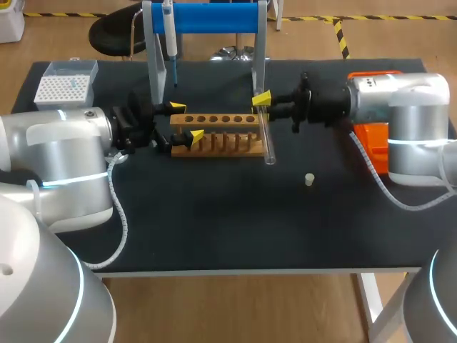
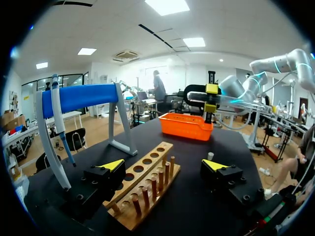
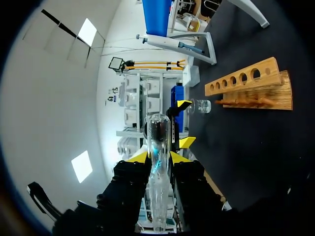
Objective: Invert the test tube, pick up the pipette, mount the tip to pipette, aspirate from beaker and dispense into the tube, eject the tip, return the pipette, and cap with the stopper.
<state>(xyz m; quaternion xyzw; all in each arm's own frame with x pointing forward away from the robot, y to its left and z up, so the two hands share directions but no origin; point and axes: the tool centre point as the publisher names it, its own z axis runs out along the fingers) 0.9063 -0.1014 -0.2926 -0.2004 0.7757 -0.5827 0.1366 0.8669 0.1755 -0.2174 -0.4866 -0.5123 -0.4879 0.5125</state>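
My right gripper (image 1: 262, 100) is shut on a clear glass test tube (image 1: 268, 143), held in the air just past the right end of the wooden tube rack (image 1: 214, 134). In the right wrist view the tube (image 3: 158, 147) runs out between the yellow-tipped fingers of that gripper (image 3: 158, 157). My left gripper (image 1: 186, 121) is open and straddles the rack's left end; in its own view the rack (image 2: 142, 182) lies between the fingers of the left gripper (image 2: 163, 166). The pipette (image 1: 171, 34) hangs on the blue stand (image 1: 214, 16). A small pale stopper (image 1: 309, 179) lies on the mat.
A white tip box (image 1: 66, 84) stands at the back left. An orange bin (image 1: 373, 136) sits behind my right arm. A small glass beaker (image 3: 199, 105) shows beyond the rack in the right wrist view. The black mat (image 1: 235, 221) reaches to the table's front edge.
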